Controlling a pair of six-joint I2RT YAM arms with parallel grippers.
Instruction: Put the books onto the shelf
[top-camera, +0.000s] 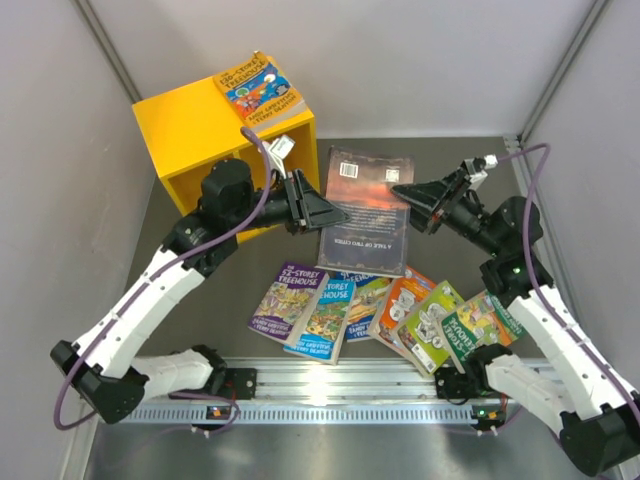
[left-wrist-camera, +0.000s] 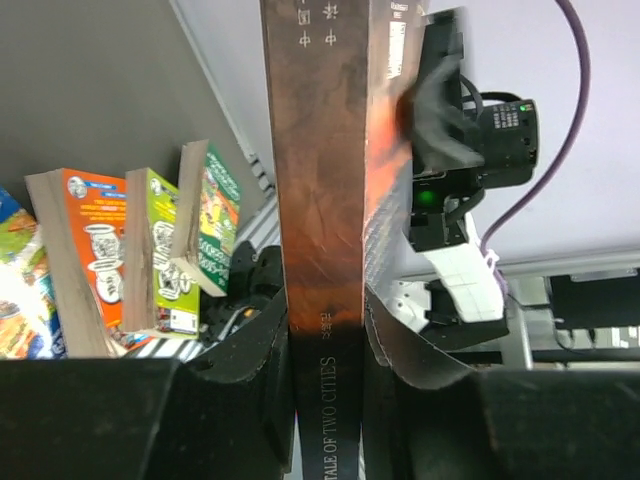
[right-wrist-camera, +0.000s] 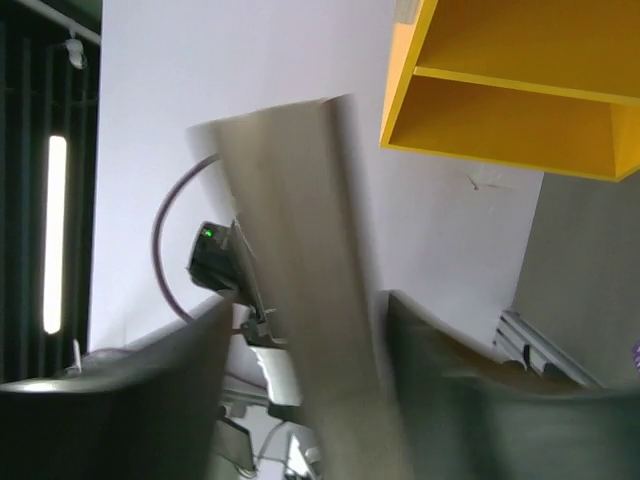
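Holding the dark book with the left gripper.
Squeezed on its left edge by the left gripper, fingers tight on the spine; being released at its far right corner by the right gripper. Found just right of the yellow shelf, with 1 bright book on top and 6 more books fanned out near the arms.
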